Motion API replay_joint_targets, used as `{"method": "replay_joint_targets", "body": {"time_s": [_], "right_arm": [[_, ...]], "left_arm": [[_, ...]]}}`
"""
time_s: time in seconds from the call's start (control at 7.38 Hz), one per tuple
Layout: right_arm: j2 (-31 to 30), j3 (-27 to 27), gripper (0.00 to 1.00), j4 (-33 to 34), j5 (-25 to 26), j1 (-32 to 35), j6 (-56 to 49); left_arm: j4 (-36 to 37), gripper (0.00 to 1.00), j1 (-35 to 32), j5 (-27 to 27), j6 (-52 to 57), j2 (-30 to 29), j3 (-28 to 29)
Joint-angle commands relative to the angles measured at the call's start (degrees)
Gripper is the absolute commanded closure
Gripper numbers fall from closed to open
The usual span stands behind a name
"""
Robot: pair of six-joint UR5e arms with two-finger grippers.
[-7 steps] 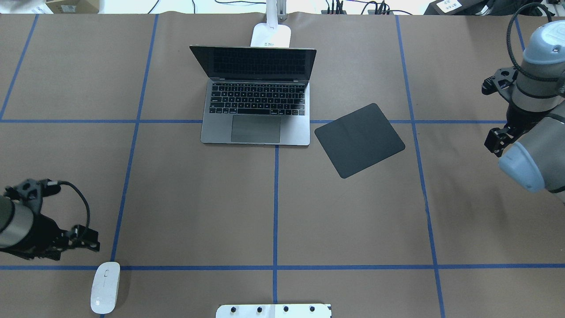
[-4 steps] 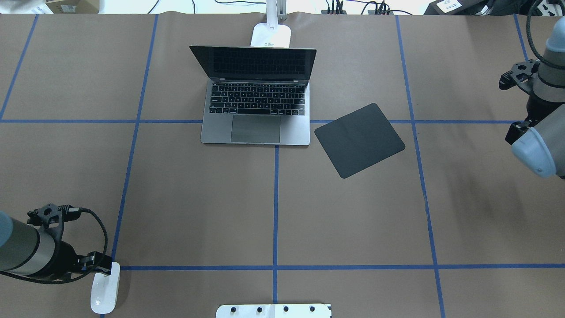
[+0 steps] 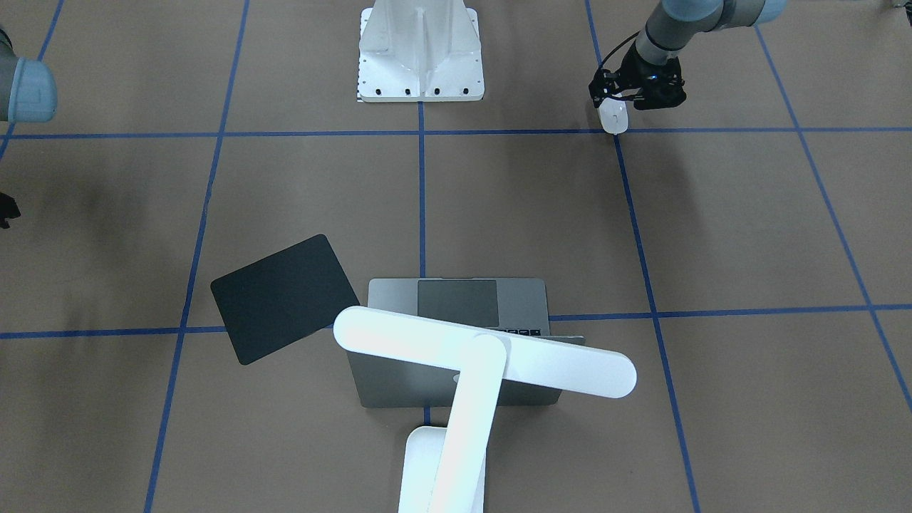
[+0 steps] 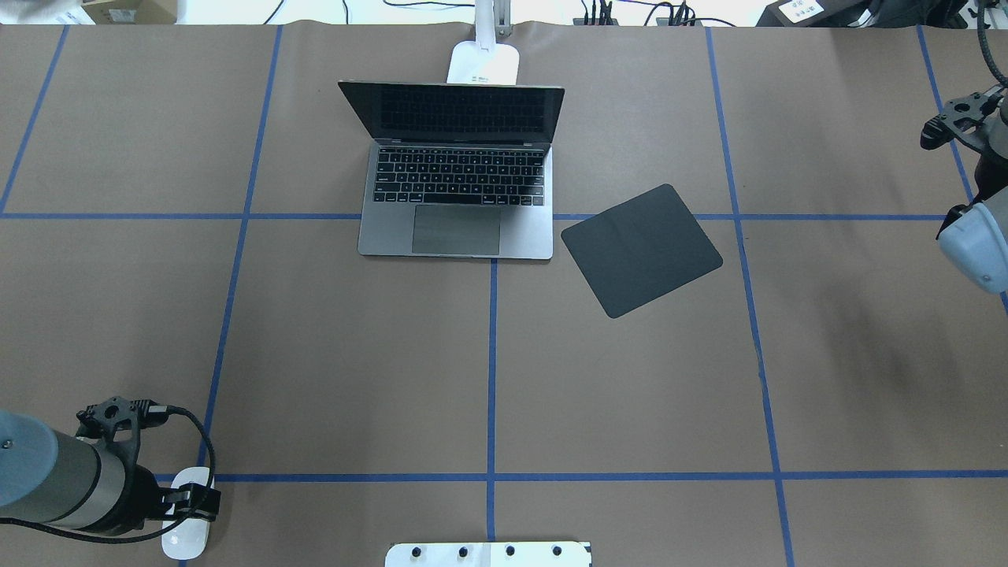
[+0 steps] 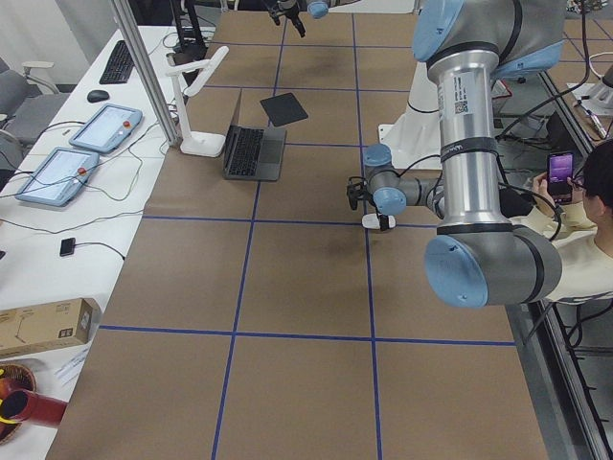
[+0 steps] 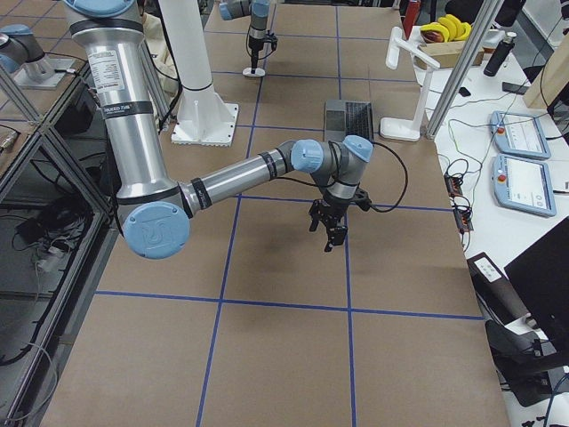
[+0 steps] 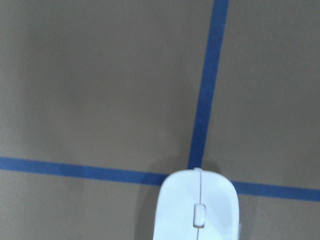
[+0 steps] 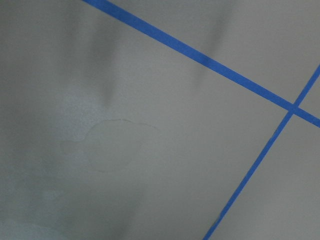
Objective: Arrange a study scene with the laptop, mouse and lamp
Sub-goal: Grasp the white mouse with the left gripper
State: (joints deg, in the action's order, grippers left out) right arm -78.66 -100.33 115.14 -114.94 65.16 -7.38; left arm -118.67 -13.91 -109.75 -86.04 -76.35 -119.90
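Lower left of the overhead view: left gripper [image 4: 191,499], down low over the mouse [image 4: 187,516], black body covering the mouse's upper part. Spread wide open, but cannot tell whether touching the mouse; no fingers showing in the left wrist view. In that wrist view, only the white mouse [image 7: 197,210] at the bottom centre, nose at a crossing of blue tape [image 7: 207,90] lines on the brown table [image 7: 90,75]. In the front-facing view, same pair at the upper right: gripper [image 3: 621,98] just above the small white mouse [image 3: 614,117].

Right gripper [image 6: 325,233]: hangs above bare table paper at the middle of the right-side view, pointing down, nothing near it. Mostly cut off at the right edge of the overhead view, so cannot tell how the pincer stands. Right wrist view: only paper and tape lines.

Upper centre of the overhead view: laptop [image 4: 457,228], open, screen dark, keys and trackpad facing the lower edge. Directly behind it, at the top edge, the lamp [image 4: 484,63] base; from the front-facing view, the lamp's long bar head [image 3: 484,353] reaching across above the laptop's lid. Just right of the laptop, a black mat [image 4: 642,250], turned at an angle, flat on the table. Bottom centre: edge of a white pedestal [image 4: 488,554] with bolt holes, well apart from the mouse.
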Motion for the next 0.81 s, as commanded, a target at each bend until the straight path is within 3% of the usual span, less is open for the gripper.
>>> {"method": "replay_joint_targets", "body": {"time_s": [0.0,0.27,0.54,0.68], "right_arm": [[0.0,0.0,0.00,0.0,0.0,0.3,-0.3],[0.0,0.0,0.00,0.0,-0.1,0.7,-0.4],[0.1,0.0,0.00,0.0,-0.1,0.8,-0.4],[0.1,0.0,0.00,0.0,-0.1,0.9,-0.4]], "left_arm": [[0.0,0.01,1.9,2.6,-0.2,0.1,0.0],[0.1,0.07,2.5,4.0,-0.2,0.0,0.0],[0.7,0.21,3.5,6.8,-0.2,0.1,0.0],[0.8,0.33,3.5,6.8,-0.2,0.0,0.0]]}}
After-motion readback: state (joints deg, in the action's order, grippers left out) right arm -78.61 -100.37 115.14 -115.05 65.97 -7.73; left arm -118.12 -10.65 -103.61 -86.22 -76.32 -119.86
